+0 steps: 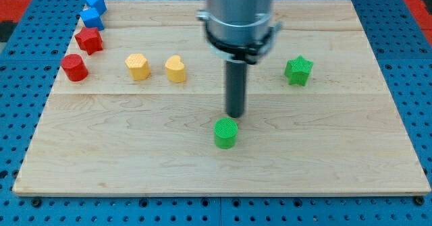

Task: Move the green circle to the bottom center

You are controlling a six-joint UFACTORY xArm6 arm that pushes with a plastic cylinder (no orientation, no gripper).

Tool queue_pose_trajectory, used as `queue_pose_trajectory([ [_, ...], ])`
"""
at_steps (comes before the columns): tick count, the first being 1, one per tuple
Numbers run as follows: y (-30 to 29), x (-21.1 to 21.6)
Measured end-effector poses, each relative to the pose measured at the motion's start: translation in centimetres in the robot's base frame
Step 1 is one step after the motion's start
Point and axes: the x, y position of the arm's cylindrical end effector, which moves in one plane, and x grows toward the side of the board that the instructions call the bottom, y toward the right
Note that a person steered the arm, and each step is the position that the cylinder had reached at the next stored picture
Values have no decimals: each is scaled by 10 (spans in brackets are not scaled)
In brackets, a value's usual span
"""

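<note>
Wooden board point(378, 152) in place, blocks scattered on it. Arm housing cut off at the view's top — upper structure not assessable. No gripper fitted, only a bare rod; my tip point(235, 115) stands just above the green circle point(226, 133) in the view, slightly to its right, contact not confirmable. Green circle sits near bottom centre, short of the edge. Risk: off-centre push could glance the round block sideways — leftward drift likely. Green star point(298, 71) lies well apart.

arm point(239, 10) cut off at view's top
</note>
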Motion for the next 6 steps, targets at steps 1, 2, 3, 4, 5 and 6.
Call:
queue_pose_trajectory([
  [1,3,25],
  [2,-61,41],
  [3,-43,19],
  [4,-96,20],
  [5,-89,47],
  [6,-81,42],
])
